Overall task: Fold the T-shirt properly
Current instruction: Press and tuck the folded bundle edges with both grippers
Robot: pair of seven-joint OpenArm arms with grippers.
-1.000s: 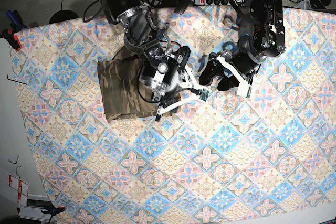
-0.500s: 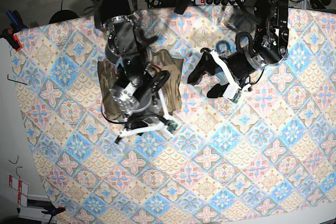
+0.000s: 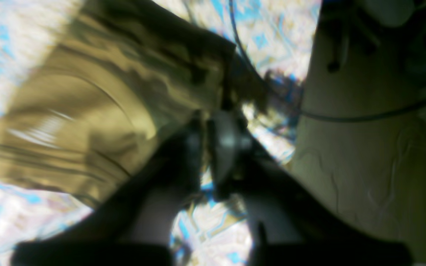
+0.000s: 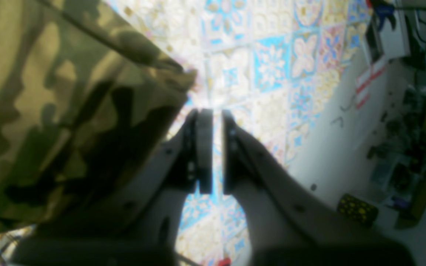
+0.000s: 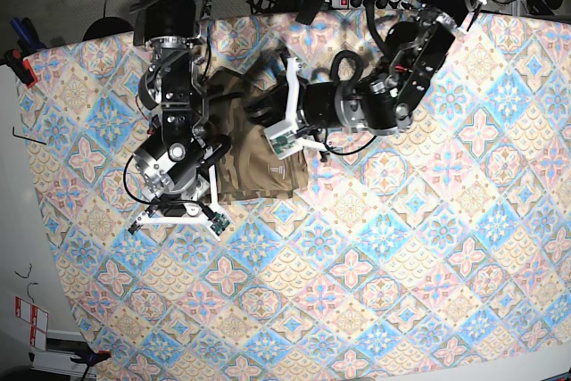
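T-shirt [image 5: 259, 162], camouflage-printed, lies as a compact folded bundle on the upper-left part of the diamond-patterned tablecloth [image 5: 401, 247], between the two arms. Left gripper [image 3: 207, 147] hovers at the bundle's right edge with its fingers nearly together and no cloth visibly between them; right gripper [image 4: 213, 147] sits just off the opposite edge, its fingers close with a thin empty gap. Risk: either gripper brushing or snagging a loose layer would probably drag the fold open.
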